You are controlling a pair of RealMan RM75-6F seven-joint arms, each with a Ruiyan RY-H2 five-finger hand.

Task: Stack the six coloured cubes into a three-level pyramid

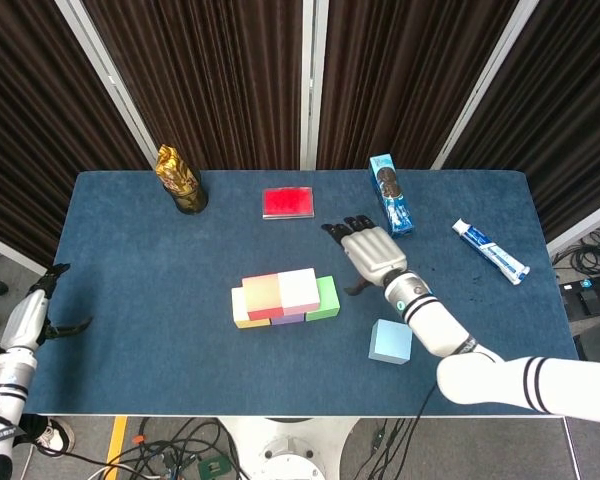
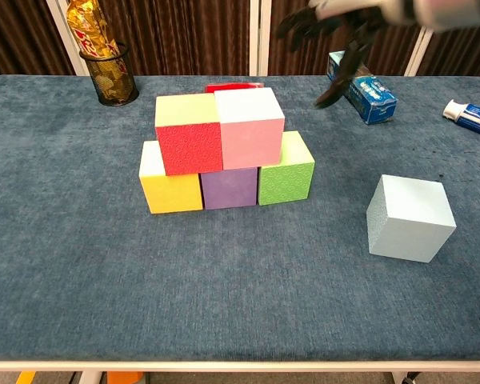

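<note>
On the blue table a two-level stack stands: yellow cube [image 2: 170, 186], purple cube [image 2: 230, 186] and green cube [image 2: 287, 171] in a row, with a red cube [image 2: 190, 136] and a pink cube [image 2: 250, 128] on top. A light blue cube [image 2: 410, 218] [image 1: 391, 342] sits alone to the right. My right hand [image 1: 373, 255] [image 2: 336, 32] hovers open above the table, right of the stack and clear of it, fingers spread. My left hand [image 1: 32, 315] hangs open off the table's left edge, holding nothing.
A gold-wrapped object in a black mesh cup [image 2: 102, 58] stands at the back left. A flat red box [image 1: 287, 202] lies behind the stack. A blue carton [image 1: 390, 195] and a toothpaste tube [image 1: 490, 250] lie at the back right.
</note>
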